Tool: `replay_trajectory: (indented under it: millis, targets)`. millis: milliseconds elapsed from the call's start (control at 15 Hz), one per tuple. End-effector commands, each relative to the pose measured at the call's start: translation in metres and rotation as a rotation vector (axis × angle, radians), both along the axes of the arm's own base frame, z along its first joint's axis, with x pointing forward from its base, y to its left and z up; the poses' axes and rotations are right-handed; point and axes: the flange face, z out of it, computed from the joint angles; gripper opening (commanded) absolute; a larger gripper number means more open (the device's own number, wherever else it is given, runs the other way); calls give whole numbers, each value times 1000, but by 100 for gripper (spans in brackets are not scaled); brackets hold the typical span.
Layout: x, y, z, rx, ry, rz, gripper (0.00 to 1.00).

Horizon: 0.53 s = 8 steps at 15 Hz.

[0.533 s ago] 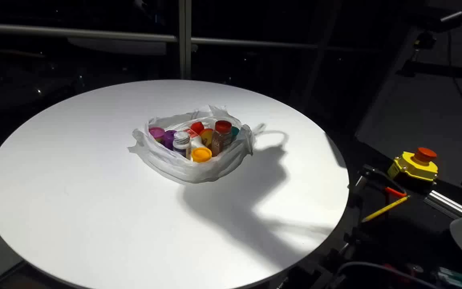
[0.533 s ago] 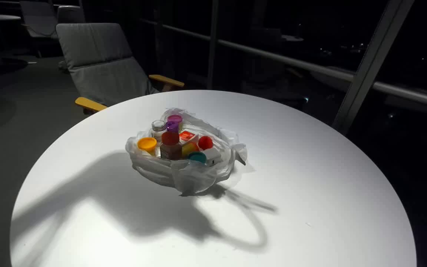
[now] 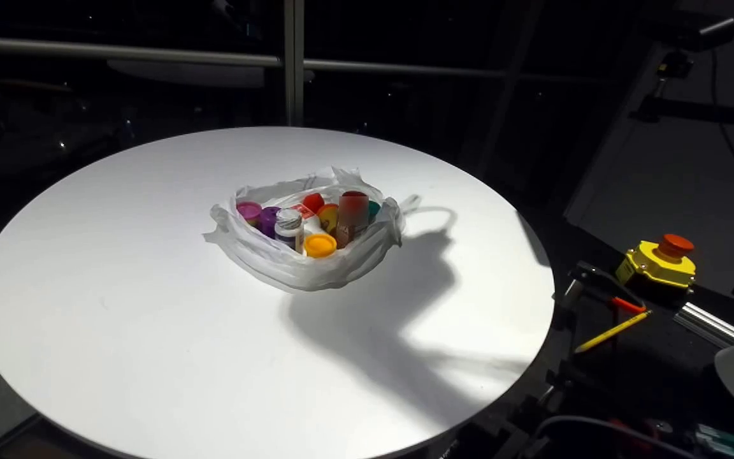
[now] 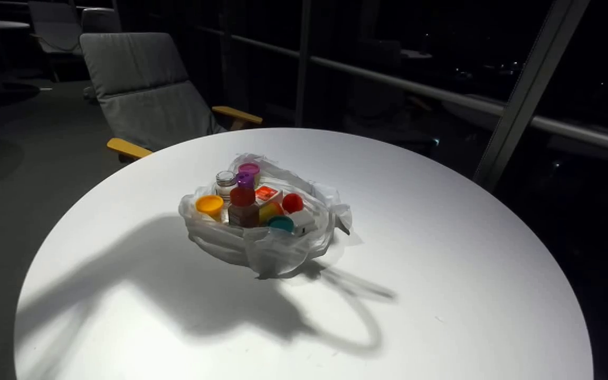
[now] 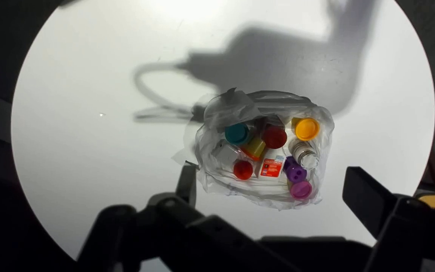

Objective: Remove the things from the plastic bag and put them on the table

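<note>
The whitish plastic bag point(image 5: 281, 100) sits with its mouth spread on the round white table point(image 3: 118, 319); both exterior views show it too. Inside it the things are packed together: an orange lid point(image 5: 307, 129), a dark red lid point(image 5: 275, 136), a teal lid point(image 5: 236, 133), a purple piece point(image 5: 296, 173), a pink lid point(image 5: 300, 189), a bottle with a silvery cap point(image 5: 308, 158), a red-labelled white item point(image 5: 271, 167) and a small red cap point(image 5: 243, 169). High above hangs my gripper point(image 5: 271, 178), open and holding nothing. Neither exterior view includes it; only its shadow falls there.
Beyond the table's edge, a yellow device with a red button point(image 3: 660, 264) and a yellow pencil point(image 3: 612, 331) lie on a dark surface. A grey chair point(image 4: 140, 95) with wooden armrests stands close to the table. Glass with metal bars lies behind.
</note>
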Motion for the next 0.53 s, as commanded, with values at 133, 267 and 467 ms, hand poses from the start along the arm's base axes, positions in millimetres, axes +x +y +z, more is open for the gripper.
replay_trajectory:
  millis: [133,267,467]
  targets:
    - [28,35,-18,1,46,31,100]
    - [50,61,-44,-6,95,26,100]
    - [83,89,-87,-33,114,-51,100]
